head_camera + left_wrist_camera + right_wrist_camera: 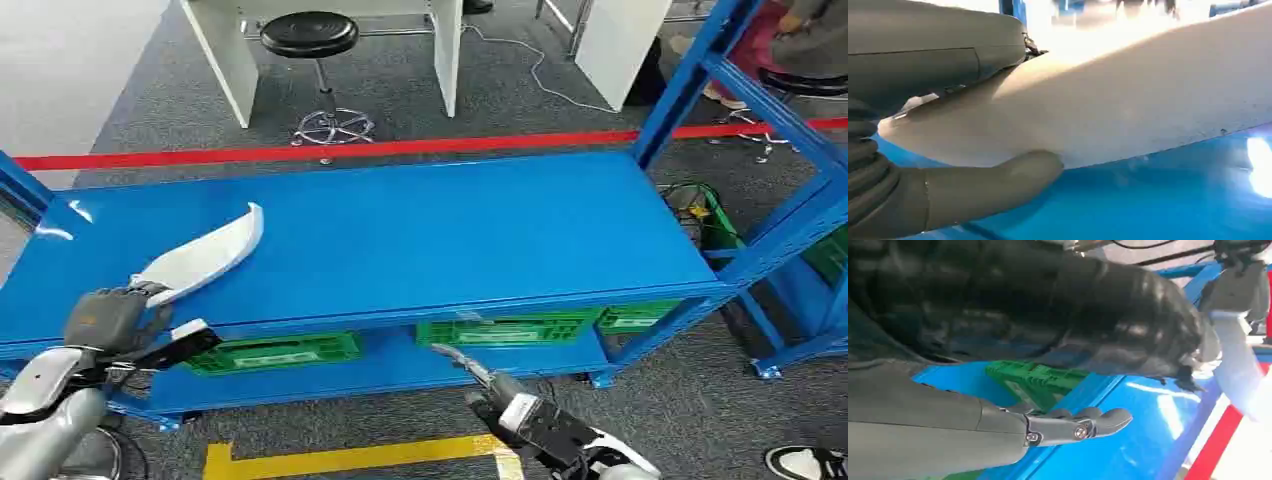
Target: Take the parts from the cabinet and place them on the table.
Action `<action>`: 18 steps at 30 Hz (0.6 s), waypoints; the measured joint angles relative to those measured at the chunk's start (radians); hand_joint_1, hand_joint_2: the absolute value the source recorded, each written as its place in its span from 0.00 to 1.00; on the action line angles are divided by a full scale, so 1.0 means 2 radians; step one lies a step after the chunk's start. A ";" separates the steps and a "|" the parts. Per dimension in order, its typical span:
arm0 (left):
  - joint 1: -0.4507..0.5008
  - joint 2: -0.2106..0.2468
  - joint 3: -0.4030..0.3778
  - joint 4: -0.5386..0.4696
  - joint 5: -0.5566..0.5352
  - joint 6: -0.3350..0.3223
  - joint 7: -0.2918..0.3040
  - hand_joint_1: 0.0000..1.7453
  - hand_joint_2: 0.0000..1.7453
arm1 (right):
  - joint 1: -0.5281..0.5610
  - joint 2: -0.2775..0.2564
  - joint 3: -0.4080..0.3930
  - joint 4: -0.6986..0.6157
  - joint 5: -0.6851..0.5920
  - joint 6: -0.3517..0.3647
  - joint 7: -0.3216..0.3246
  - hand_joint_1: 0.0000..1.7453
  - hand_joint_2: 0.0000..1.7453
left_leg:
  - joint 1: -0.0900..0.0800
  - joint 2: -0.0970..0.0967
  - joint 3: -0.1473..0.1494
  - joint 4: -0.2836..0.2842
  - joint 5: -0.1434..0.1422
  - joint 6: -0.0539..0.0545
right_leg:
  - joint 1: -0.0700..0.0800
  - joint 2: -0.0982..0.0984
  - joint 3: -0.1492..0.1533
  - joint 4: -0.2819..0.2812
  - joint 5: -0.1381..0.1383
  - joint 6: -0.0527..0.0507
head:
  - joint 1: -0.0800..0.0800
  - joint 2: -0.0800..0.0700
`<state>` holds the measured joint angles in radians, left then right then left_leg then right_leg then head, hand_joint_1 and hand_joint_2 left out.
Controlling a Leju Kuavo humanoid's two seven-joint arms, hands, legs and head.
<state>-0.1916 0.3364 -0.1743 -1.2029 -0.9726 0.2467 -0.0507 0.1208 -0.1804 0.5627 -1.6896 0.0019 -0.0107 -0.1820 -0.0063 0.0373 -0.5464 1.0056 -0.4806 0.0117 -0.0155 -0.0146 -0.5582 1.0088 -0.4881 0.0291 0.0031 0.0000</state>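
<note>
Over the counter [420,230] left end, left hand [110,320] grips a white part [205,255] not yet set down, right hand [500,395] hangs empty, fingers apart; placing remains.

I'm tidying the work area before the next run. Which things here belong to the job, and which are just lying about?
Job:
- white curved part, gripped by the left hand
- blue table top, where it goes
- right hand, holding nothing

Lying about:
- green crates on the lower shelf
- black stool
- red floor tape
</note>
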 joint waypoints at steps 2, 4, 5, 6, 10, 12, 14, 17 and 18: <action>0.011 -0.006 -0.001 -0.032 0.045 -0.046 0.016 1.00 1.00 | 0.004 0.000 -0.001 -0.001 0.001 -0.016 0.004 0.00 0.00 | 0.000 0.000 0.000 0.000 0.000 0.000 | 0.000 0.000 0.000 0.000 0.000 0.000 | 0.000 0.000; 0.031 -0.011 -0.011 -0.114 0.139 -0.107 0.032 1.00 1.00 | 0.015 -0.001 -0.006 -0.010 0.000 -0.036 0.007 0.00 0.00 | 0.000 0.000 -0.001 0.000 0.000 0.000 | 0.000 0.000 0.000 0.000 0.000 0.000 | 0.000 0.000; 0.038 -0.012 -0.019 -0.147 0.199 -0.127 0.028 1.00 1.00 | 0.018 -0.002 -0.007 -0.011 -0.001 -0.042 0.008 0.00 0.00 | 0.000 0.000 -0.001 0.000 0.000 0.000 | 0.000 0.000 0.000 0.000 0.000 0.000 | 0.000 0.000; 0.041 -0.013 -0.023 -0.170 0.257 -0.142 0.019 1.00 1.00 | 0.019 -0.003 -0.007 -0.011 -0.001 -0.045 0.008 0.00 0.00 | 0.000 0.000 -0.001 0.000 0.000 0.000 | 0.000 0.000 0.000 0.000 0.000 0.000 | 0.000 0.000; 0.068 -0.003 -0.023 -0.254 0.407 -0.174 -0.027 1.00 1.00 | 0.024 -0.005 -0.007 -0.011 -0.007 -0.056 0.007 0.00 0.00 | 0.000 0.003 -0.001 0.000 0.000 0.000 | 0.000 0.003 -0.001 0.000 0.000 0.000 | 0.000 0.000; 0.078 -0.002 -0.023 -0.289 0.436 -0.185 -0.047 1.00 1.00 | 0.026 -0.007 -0.006 -0.012 -0.009 -0.060 0.006 0.00 0.00 | 0.000 0.003 -0.001 0.000 0.000 0.000 | 0.000 0.001 -0.001 0.000 0.000 0.000 | 0.000 0.000; 0.088 0.002 -0.023 -0.319 0.459 -0.196 -0.056 1.00 1.00 | 0.027 -0.009 -0.006 -0.014 -0.010 -0.063 0.005 0.00 0.00 | 0.000 0.003 -0.001 0.000 0.000 0.000 | 0.000 0.002 -0.001 0.000 0.000 0.000 | 0.000 0.000; 0.100 0.007 -0.023 -0.354 0.477 -0.207 -0.059 1.00 1.00 | 0.030 -0.009 -0.006 -0.017 -0.010 -0.066 0.005 0.00 0.00 | 0.000 0.003 -0.001 0.000 0.000 0.000 | 0.000 0.002 -0.001 0.000 0.000 0.000 | 0.000 0.000; 0.105 0.008 -0.022 -0.363 0.480 -0.208 -0.059 1.00 1.00 | 0.030 -0.010 -0.006 -0.017 -0.011 -0.066 0.005 0.00 0.00 | 0.000 0.003 -0.001 0.000 0.000 0.000 | 0.000 0.002 -0.001 0.000 0.000 0.000 | 0.000 0.000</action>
<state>0.0182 0.3529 -0.2186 -1.9288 -0.0130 -0.1701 -0.1686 0.1799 -0.1999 0.5501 -1.7231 -0.0202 -0.1431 -0.1728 -0.0058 0.0426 -0.5485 1.0058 -0.4808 0.0119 -0.0151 -0.0099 -0.5612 1.0091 -0.4871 0.0294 0.0031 0.0000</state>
